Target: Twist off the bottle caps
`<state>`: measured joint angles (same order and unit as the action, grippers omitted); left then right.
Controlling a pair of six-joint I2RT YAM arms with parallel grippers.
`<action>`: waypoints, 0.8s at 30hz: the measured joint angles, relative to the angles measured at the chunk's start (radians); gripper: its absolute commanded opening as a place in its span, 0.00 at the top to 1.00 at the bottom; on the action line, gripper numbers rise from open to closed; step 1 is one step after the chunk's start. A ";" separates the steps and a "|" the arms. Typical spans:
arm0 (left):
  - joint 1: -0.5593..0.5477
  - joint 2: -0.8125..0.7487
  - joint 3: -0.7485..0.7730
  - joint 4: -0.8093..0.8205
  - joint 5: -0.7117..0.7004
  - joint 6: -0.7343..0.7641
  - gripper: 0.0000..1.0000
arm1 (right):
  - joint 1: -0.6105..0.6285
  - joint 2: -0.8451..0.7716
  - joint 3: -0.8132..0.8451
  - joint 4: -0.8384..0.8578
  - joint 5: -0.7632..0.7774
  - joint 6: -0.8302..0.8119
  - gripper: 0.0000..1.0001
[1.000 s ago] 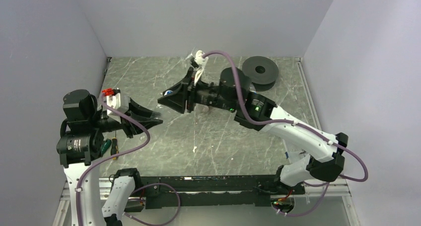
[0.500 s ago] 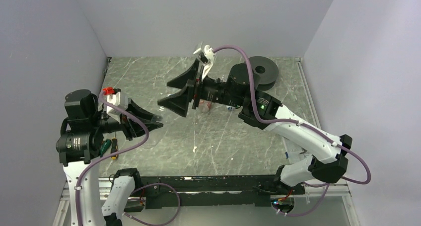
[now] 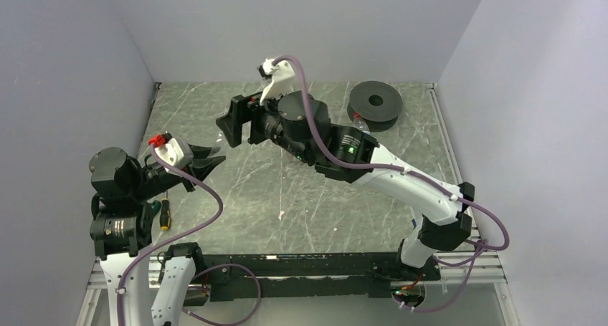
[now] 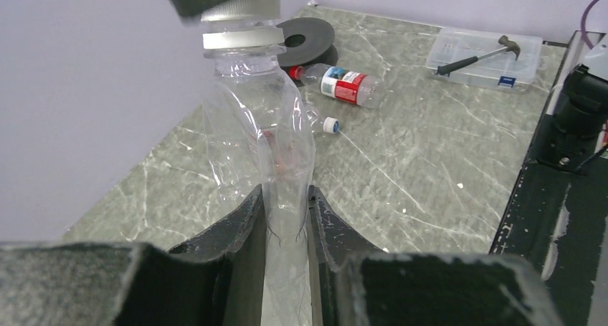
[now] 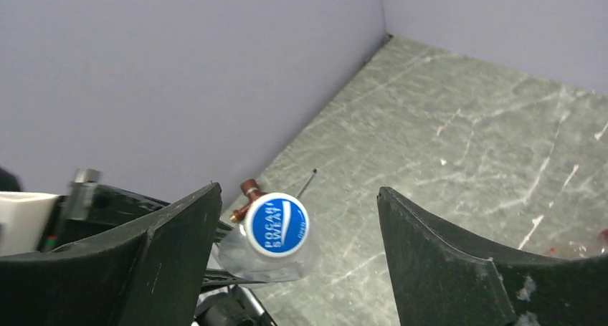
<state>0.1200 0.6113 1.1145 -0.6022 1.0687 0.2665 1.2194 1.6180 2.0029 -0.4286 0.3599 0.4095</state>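
Observation:
My left gripper (image 4: pixel 285 191) is shut on the squashed body of a clear plastic bottle (image 4: pixel 262 136) and holds it up off the table. The bottle's cap (image 5: pixel 277 225), white with a blue printed top, sits on the neck. It lies between the wide-apart fingers of my open right gripper (image 5: pixel 297 193), nearer the left finger (image 5: pixel 168 243) and touching neither. From above, the right gripper (image 3: pixel 231 125) faces the left gripper (image 3: pixel 211 160). A second bottle (image 4: pixel 348 86) with a red label and red cap (image 4: pixel 294 72) lies on the table, a third clear bottle with a white cap (image 4: pixel 329 125) near it.
A black spool disc (image 3: pixel 376 100) lies at the back right. A clear box with a hammer (image 4: pixel 484 57) sits by the near rail. A screwdriver (image 3: pixel 163 213) lies by the left arm's base, and another with a brown handle (image 5: pixel 247 195) lies near the left wall.
My right gripper let go of the cap, opened wide, rolled over and moved back and to the left. The left gripper tipped the bottle slightly and kept its hold.

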 measured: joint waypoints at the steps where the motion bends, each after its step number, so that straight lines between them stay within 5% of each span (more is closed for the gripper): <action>1: 0.000 0.000 0.000 0.005 -0.008 0.000 1.00 | -0.001 0.012 0.000 -0.012 0.010 0.005 0.22; 7: 0.000 0.000 0.000 0.017 -0.021 0.000 1.00 | -0.001 0.037 -0.004 -0.039 0.023 0.030 0.44; 14: 0.000 0.000 -0.007 0.023 -0.020 -0.006 1.00 | 0.007 0.034 -0.021 0.012 -0.007 0.063 0.86; 24: 0.002 0.024 0.003 0.007 0.064 -0.022 1.00 | -0.025 -0.030 -0.125 0.093 -0.153 0.006 1.00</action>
<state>0.1219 0.6353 1.1175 -0.5953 1.1332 0.2447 1.1942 1.5879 1.8782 -0.3351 0.2070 0.4160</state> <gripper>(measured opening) 0.262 0.350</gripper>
